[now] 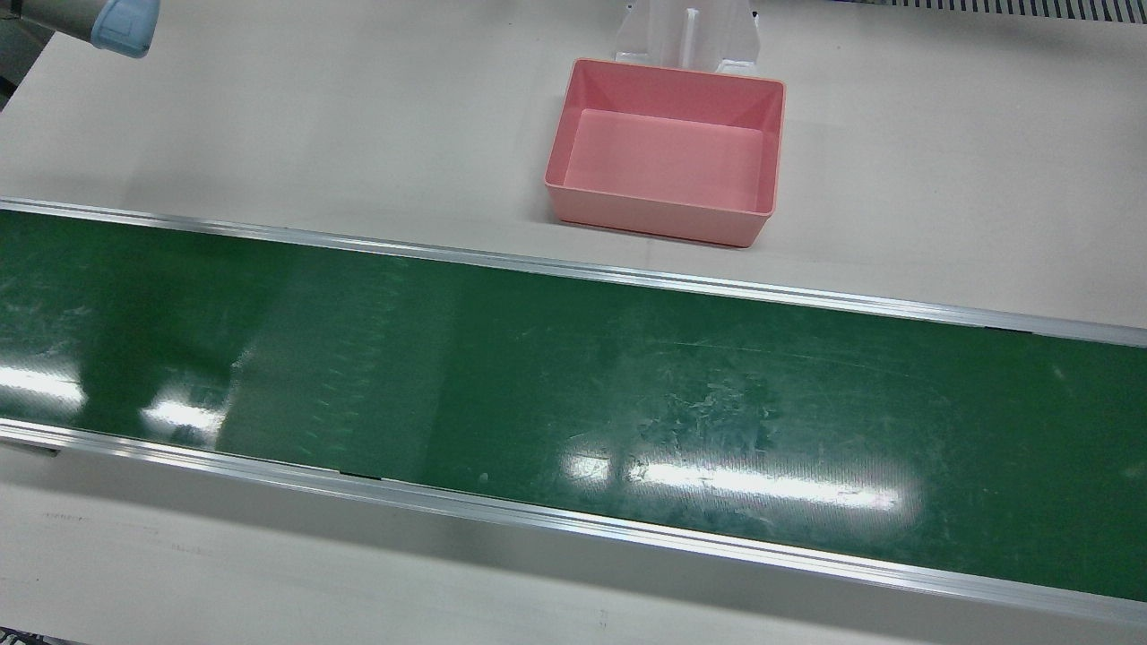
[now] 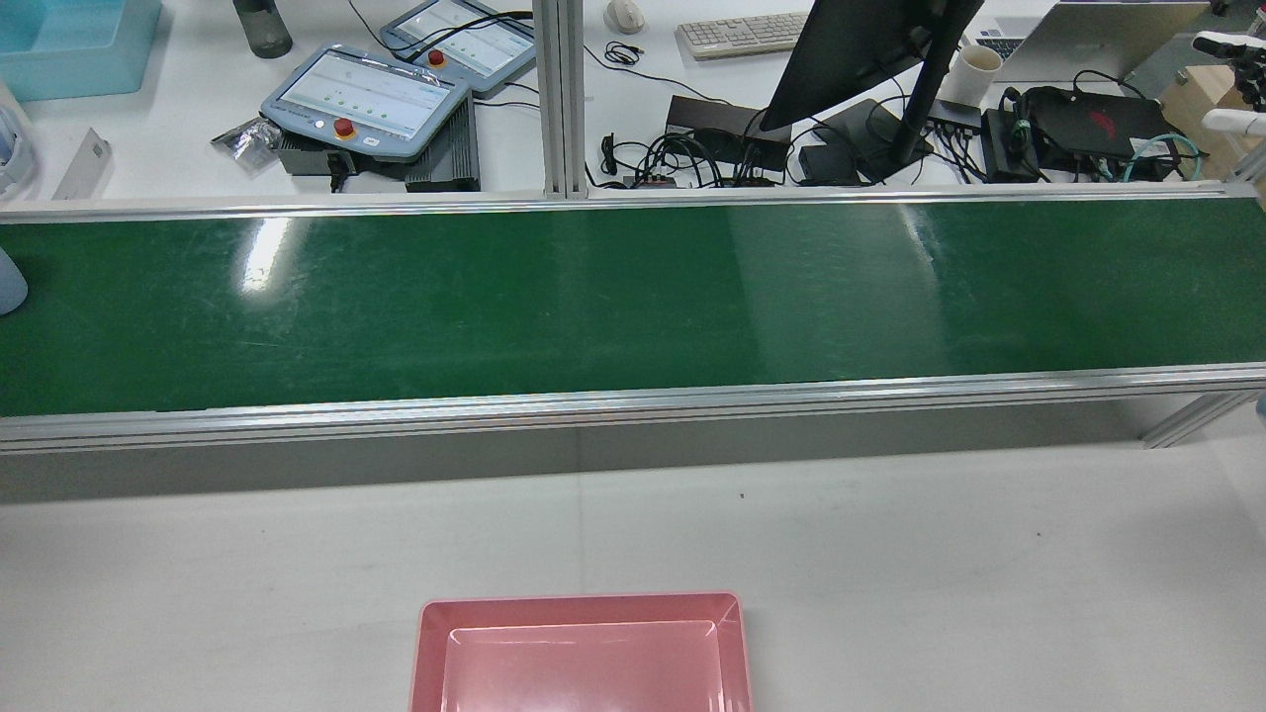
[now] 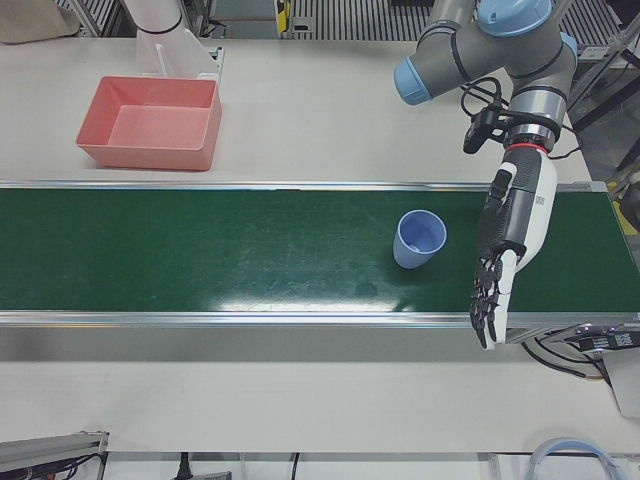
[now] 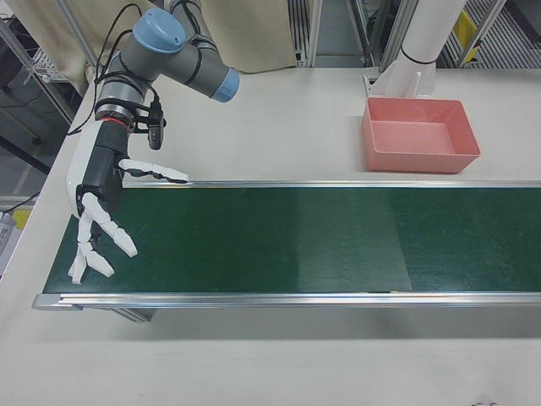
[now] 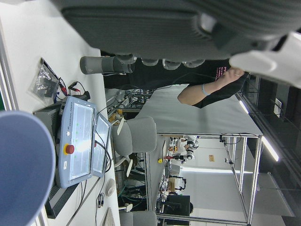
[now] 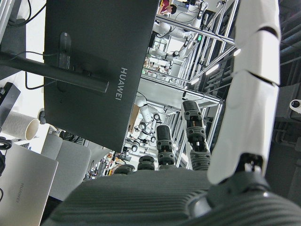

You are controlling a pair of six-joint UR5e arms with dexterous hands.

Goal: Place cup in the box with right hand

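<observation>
Cup: blue, upright on the green belt, just beside the left hand and nowhere near the right hand, which hung over the belt's opposite end. Right hand: fingers spread wide, holding nothing; left hand: fingers stretched out straight, likewise holding nothing. Pink box: on the white table beyond the belt, well apart from both hands, nothing inside.

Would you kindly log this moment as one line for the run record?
cup: upright on belt, untouched | box: empty | right hand: open over belt end | left hand: open beside cup
</observation>
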